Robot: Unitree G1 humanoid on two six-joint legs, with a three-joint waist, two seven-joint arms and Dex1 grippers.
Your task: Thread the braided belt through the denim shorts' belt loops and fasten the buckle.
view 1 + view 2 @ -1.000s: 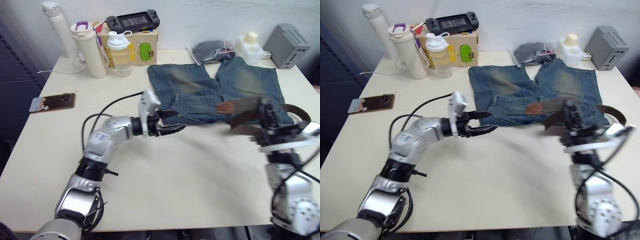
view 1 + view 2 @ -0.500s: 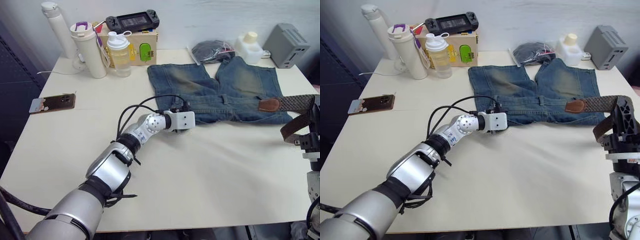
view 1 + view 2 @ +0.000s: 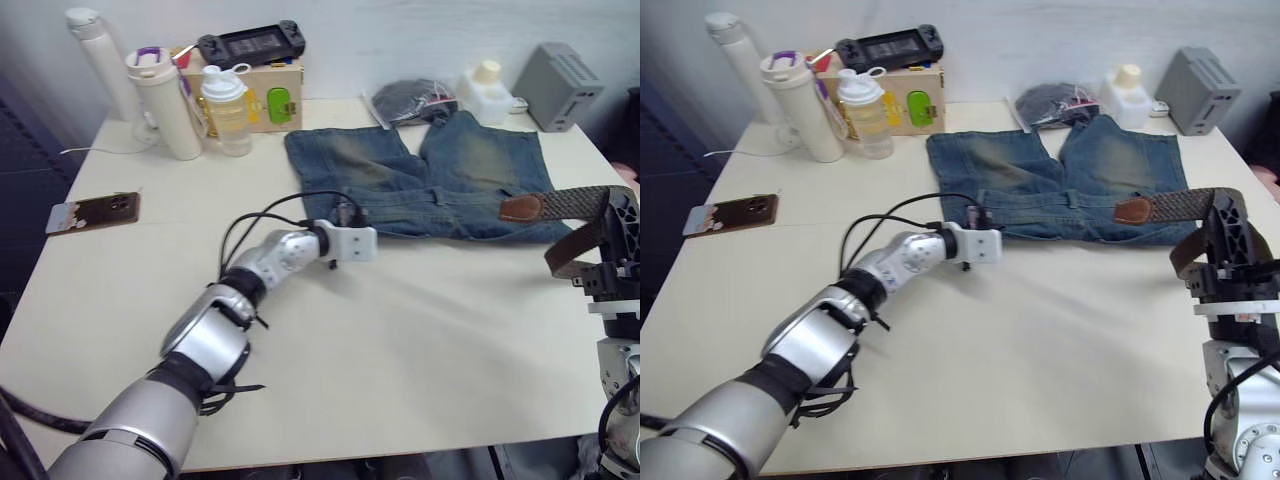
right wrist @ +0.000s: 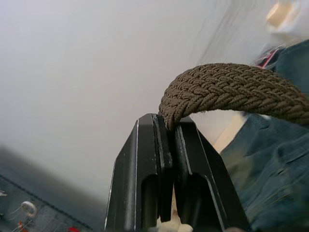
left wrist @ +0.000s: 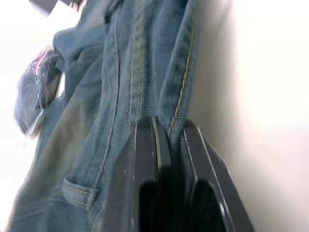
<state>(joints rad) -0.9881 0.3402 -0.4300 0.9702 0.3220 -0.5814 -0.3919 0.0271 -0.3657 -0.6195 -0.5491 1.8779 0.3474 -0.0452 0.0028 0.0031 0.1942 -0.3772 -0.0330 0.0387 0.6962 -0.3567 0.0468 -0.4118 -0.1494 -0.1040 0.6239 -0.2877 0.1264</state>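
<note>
The denim shorts [image 3: 400,170] lie flat at the table's far middle, waistband toward me. My left gripper [image 5: 169,128] is at the left part of the waistband, shut on the denim edge, which is pinched between its fingers [image 5: 145,159]. A small denim belt loop [image 5: 77,192] shows farther along the band. Off the shorts' right side my right gripper [image 3: 612,232] is held up, shut on the braided belt [image 4: 231,92]. The belt's tan tip [image 3: 520,207] reaches over the waistband's right end, and the rest hangs in a dark loop [image 3: 565,255]. The buckle is out of view.
Along the far edge stand a white flask [image 3: 95,60], two bottles [image 3: 225,110], a box with a game console [image 3: 245,45] on it, a black bag [image 3: 405,100], a white bottle [image 3: 485,88] and a grey box [image 3: 560,72]. A phone [image 3: 92,211] lies at left.
My left gripper reached the waistband and closed on its edge. My right gripper drew the belt rightward off the shorts, so only the tan tip stays over them. The camera shifted slightly.
</note>
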